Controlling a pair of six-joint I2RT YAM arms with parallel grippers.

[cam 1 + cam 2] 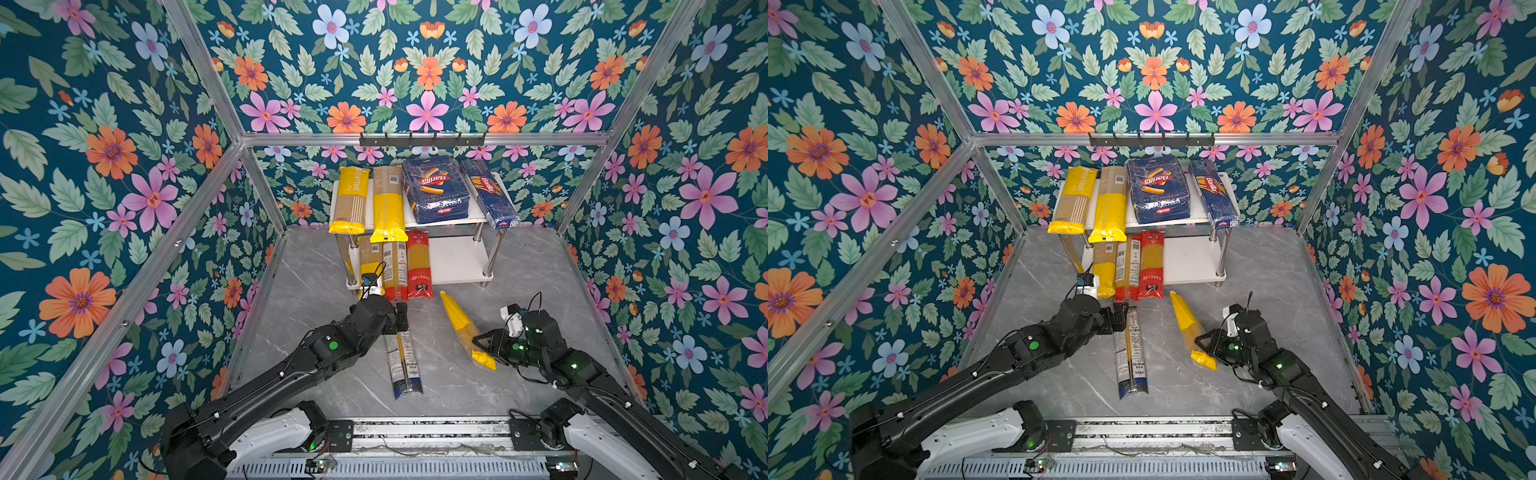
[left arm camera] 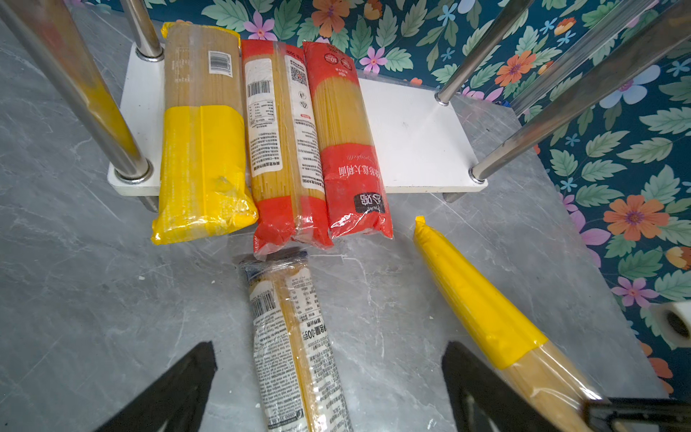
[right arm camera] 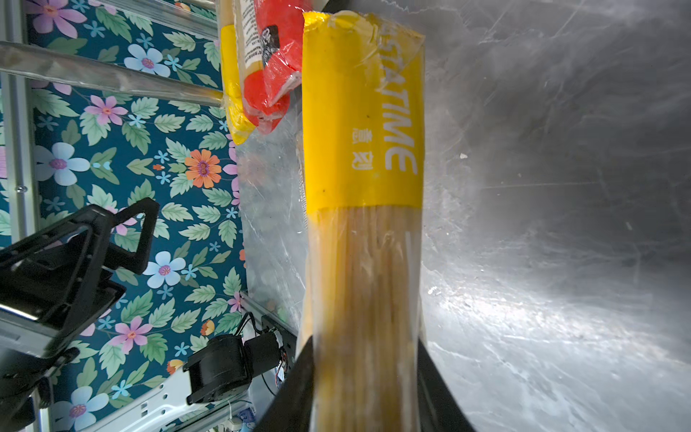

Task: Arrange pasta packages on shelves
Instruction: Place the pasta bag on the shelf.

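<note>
**Marble table, two packs left to shelve**

Floral walls enclose the shelves [image 1: 457, 257], already carrying seven packs. Right gripper [image 1: 484, 343] jaws clench the yellow spaghetti bag [image 1: 463, 328] near its end, holding it aloft; left gripper [image 2: 329, 377] jaws stand released well above the clear-blue spaghetti bag [image 2: 295, 344].

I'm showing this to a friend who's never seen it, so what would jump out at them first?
Probably the loud floral wallpaper on every wall. Next, the white two-tier rack at the back, loaded with pasta packages. Then the right pincer closed around a yellow spaghetti bag above the grey table, while the open left pincer hovers high above a clear-blue bag.
</note>
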